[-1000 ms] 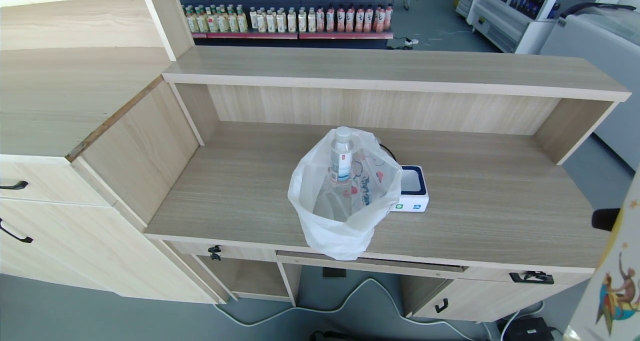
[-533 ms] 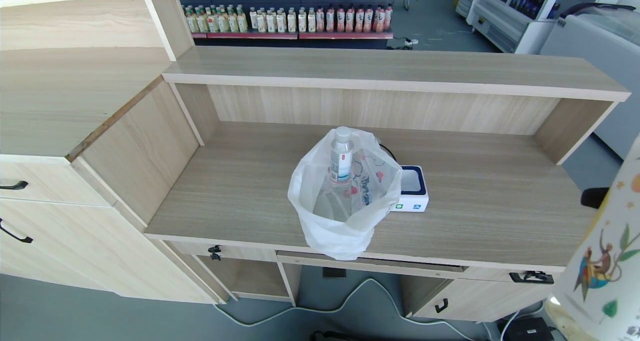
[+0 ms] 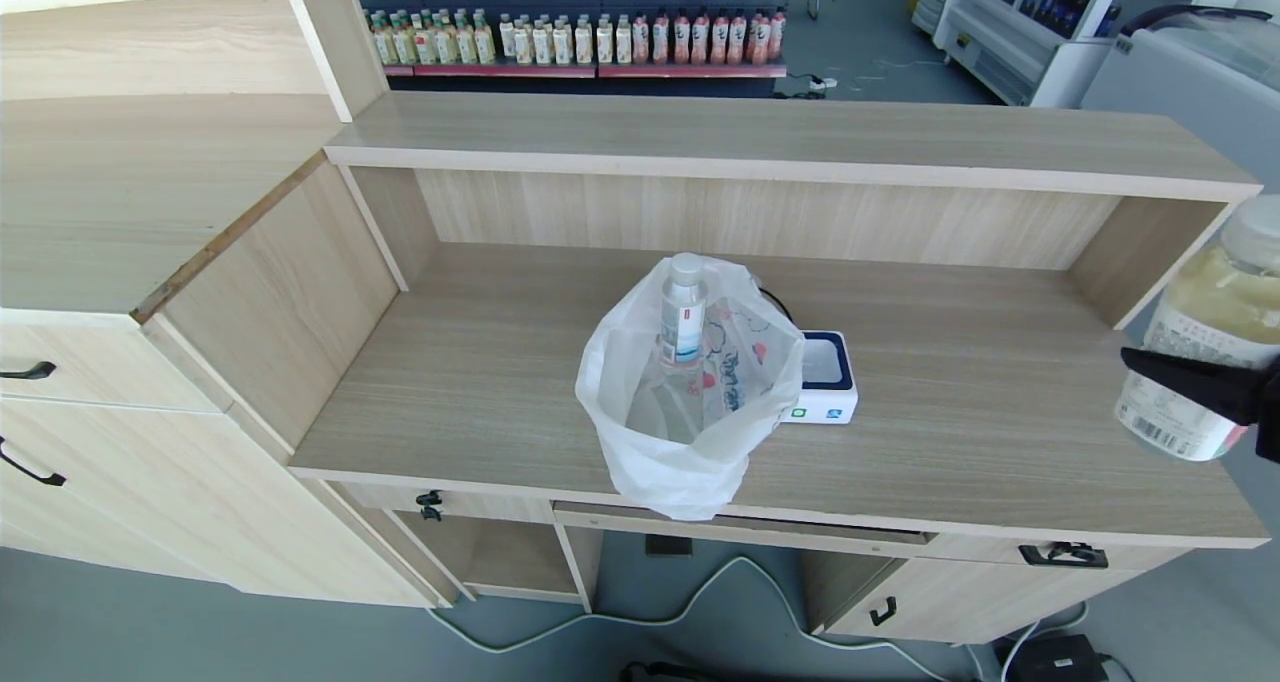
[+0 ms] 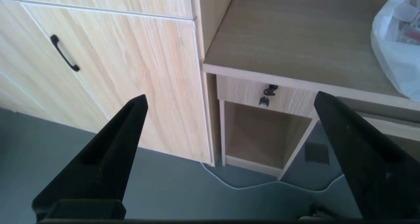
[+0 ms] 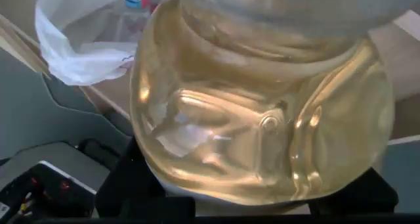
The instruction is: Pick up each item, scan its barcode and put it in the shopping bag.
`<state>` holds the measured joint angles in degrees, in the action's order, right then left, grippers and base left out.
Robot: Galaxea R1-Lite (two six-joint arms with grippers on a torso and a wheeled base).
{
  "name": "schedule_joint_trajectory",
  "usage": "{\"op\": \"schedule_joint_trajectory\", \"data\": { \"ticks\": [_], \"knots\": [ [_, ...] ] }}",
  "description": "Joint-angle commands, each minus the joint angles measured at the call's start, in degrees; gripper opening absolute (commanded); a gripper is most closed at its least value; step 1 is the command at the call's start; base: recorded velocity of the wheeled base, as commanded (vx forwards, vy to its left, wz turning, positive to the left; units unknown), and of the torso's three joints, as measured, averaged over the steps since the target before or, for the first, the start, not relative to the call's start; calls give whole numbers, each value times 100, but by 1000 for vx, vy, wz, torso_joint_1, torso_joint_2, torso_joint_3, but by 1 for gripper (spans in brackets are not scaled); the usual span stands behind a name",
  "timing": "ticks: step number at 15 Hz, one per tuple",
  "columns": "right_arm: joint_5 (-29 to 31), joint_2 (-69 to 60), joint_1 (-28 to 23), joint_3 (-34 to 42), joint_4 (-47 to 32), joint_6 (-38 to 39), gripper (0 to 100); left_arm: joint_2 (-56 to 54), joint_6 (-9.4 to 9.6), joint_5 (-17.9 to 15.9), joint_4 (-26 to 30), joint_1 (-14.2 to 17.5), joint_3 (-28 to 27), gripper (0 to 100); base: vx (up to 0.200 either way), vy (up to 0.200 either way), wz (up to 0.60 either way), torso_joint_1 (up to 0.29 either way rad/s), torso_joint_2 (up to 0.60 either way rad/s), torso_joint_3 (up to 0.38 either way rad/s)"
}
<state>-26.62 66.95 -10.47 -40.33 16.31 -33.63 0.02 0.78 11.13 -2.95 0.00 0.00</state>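
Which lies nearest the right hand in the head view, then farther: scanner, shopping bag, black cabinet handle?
From the right hand, gripping the drink bottle:
1. scanner, counter, right of the bag.
2. shopping bag, counter centre.
3. black cabinet handle, far left.

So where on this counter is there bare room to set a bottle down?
Two bare patches of counter: between the left side panel and the shopping bag, and from the scanner to the right panel. The middle is crowded.

Matt wood-grain counter [image 3: 1000,392], thin plastic bag [image 3: 650,467], glossy clear bottle [image 3: 1215,312]
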Motion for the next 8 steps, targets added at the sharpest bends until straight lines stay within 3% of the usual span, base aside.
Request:
{"op": "schedule_joint_trajectory", "data": {
  "ticks": [1,3,6,8],
  "knots": [
    [184,758,-851,658,1304,-504,0,-2,1,3,-4,0,0,100,0,0,0,0,0,0],
    [201,1171,-992,851,2324,-794,0,-2,1,3,-4,0,0,100,0,0,0,0,0,0],
    [193,1611,-1062,737,2851,-1427,0,-2,1,3,-4,0,0,100,0,0,0,0,0,0],
    [201,1883,-1036,570,2966,-1427,0,-2,-8,3,-4,0,0,100,0,0,0,0,0,0]
  ]
}}
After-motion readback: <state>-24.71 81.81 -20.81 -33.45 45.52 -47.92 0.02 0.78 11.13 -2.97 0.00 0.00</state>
